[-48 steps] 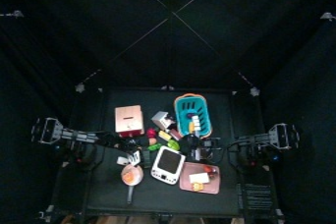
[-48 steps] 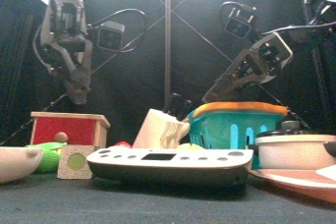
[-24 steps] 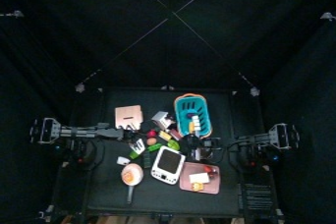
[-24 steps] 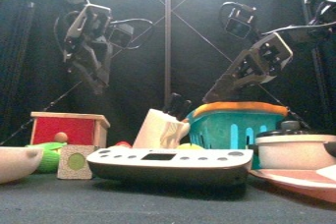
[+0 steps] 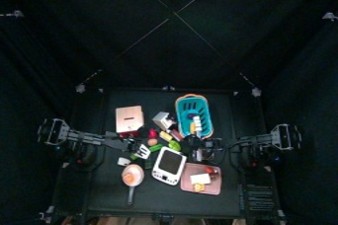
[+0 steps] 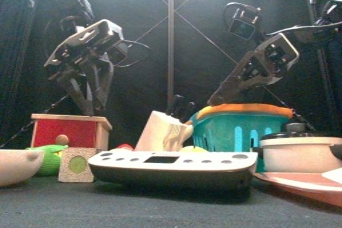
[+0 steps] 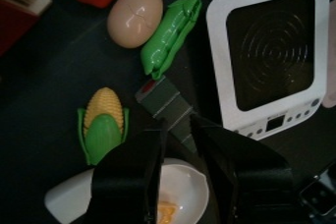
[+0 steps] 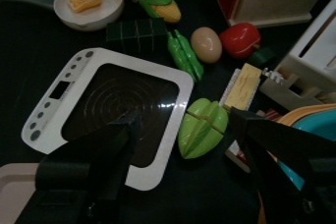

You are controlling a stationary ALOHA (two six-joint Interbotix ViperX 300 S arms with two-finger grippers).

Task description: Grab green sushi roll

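- Black-curtained pen, crowded bench (image 5: 95, 191): left gripper (image 7: 182, 140) hovers, fingers wide, over what appears to be the green sushi roll (image 7: 163, 105).
- It should straddle the roll squarely, clear of the corn (image 7: 102, 122).
- Right gripper (image 8: 197, 141) rests, fingers wide.

Dim, dark surroundings, soft focus

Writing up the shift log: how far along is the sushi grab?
Nothing done yet: the green sushi roll lies on the table between corn and white toy cooker. In hand: the left hand hangs open over it, empty. Left: lower, close on the roll, lift. The right hand waits open at the side.
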